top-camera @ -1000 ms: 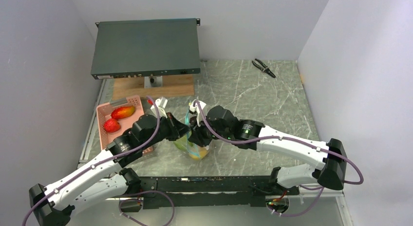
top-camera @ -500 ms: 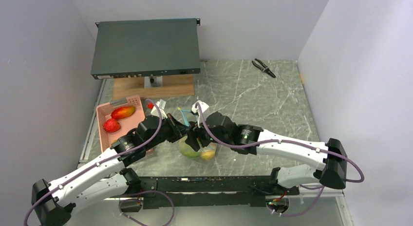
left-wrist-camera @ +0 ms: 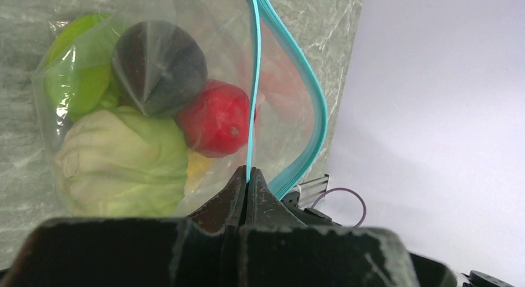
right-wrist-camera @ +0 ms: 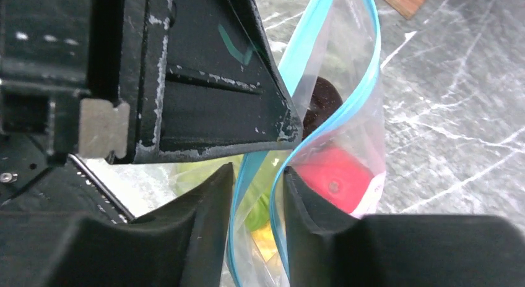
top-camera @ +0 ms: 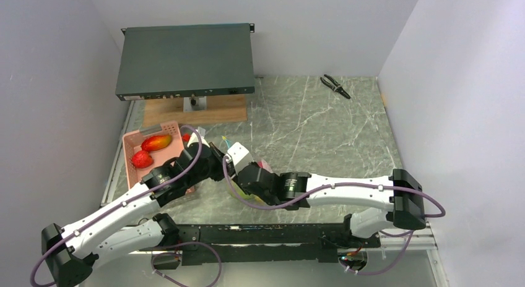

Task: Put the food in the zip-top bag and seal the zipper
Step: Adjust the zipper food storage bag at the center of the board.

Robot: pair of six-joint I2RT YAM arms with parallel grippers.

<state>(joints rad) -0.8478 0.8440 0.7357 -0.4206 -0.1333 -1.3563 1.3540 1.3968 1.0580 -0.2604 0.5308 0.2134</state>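
Inside one zip-top bag (left-wrist-camera: 282, 95), five food pieces (left-wrist-camera: 216, 117); left end effector (left-wrist-camera: 246, 179) tight on zipper (left-wrist-camera: 255, 83), right end effector (right-wrist-camera: 259, 179) narrow astride it.

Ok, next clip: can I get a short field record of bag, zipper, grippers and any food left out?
bag: clear zip-top plastic bag, on the table
contents: round red fruit, dark purple fruit, pale green cabbage
zipper: teal-blue zipper strip, sides bowed apart, unsealed
left gripper: shut on the strip
right gripper: open, fingers straddling the strip
left out: red-yellow fruit and red strawberry in pink slotted plastic basket
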